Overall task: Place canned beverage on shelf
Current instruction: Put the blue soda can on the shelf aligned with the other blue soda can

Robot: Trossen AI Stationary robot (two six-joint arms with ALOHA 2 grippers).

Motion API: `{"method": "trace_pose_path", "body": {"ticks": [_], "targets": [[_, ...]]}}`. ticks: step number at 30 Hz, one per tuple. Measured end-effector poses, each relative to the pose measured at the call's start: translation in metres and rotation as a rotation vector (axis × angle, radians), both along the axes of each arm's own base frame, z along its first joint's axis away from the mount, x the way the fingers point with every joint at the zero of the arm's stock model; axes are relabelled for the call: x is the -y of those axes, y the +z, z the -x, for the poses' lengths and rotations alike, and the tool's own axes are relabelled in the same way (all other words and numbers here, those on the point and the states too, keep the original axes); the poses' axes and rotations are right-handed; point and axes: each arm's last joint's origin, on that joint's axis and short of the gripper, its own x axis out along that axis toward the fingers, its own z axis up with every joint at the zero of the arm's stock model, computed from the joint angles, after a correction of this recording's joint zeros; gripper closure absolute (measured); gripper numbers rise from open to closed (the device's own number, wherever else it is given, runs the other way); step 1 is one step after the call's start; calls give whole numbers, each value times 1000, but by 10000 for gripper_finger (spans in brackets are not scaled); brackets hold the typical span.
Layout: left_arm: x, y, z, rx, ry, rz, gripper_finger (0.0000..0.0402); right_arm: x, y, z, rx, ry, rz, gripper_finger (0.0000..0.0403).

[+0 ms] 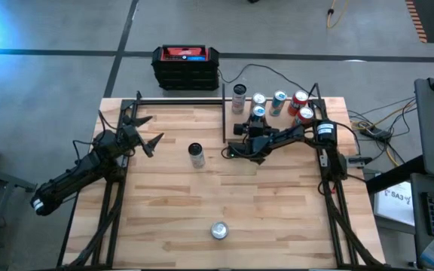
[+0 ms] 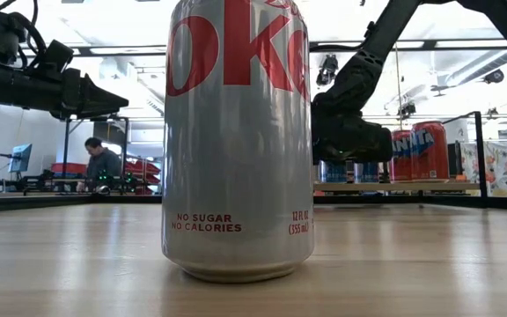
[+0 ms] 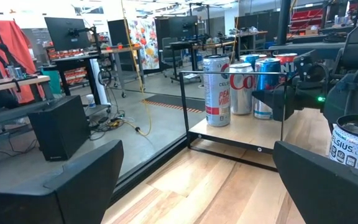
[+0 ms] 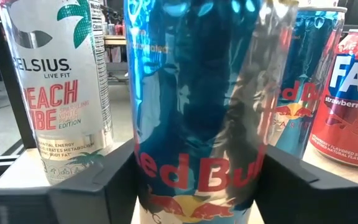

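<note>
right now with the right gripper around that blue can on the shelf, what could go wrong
The right gripper has its fingers on either side of the blue Red Bull can, with the Celsius can and the Fanta can close on each side, so pulling out could knock a neighbour over. The can stands near the shelf front edge and could tip off.

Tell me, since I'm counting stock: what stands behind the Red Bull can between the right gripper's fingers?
Behind the Red Bull can on the shelf: a Celsius can, a Diet Coke can, a second Red Bull can and a Fanta can. The front can hides anything directly behind it from the right wrist camera.
</note>
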Motion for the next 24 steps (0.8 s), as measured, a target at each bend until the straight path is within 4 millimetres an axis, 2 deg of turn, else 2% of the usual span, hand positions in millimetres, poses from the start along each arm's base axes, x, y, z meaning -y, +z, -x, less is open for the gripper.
{"method": "trace_pose_path", "body": {"ticks": [3,16,24], "targets": [[0,0,0,0,0,0,3,-1,0,0,0,3,0,176],[0,0,0,0,0,0,3,-7,0,2,-3,11,28,175],[0,0,0,0,0,0,3,-11,6,26,2,-4,-12,175]]}}
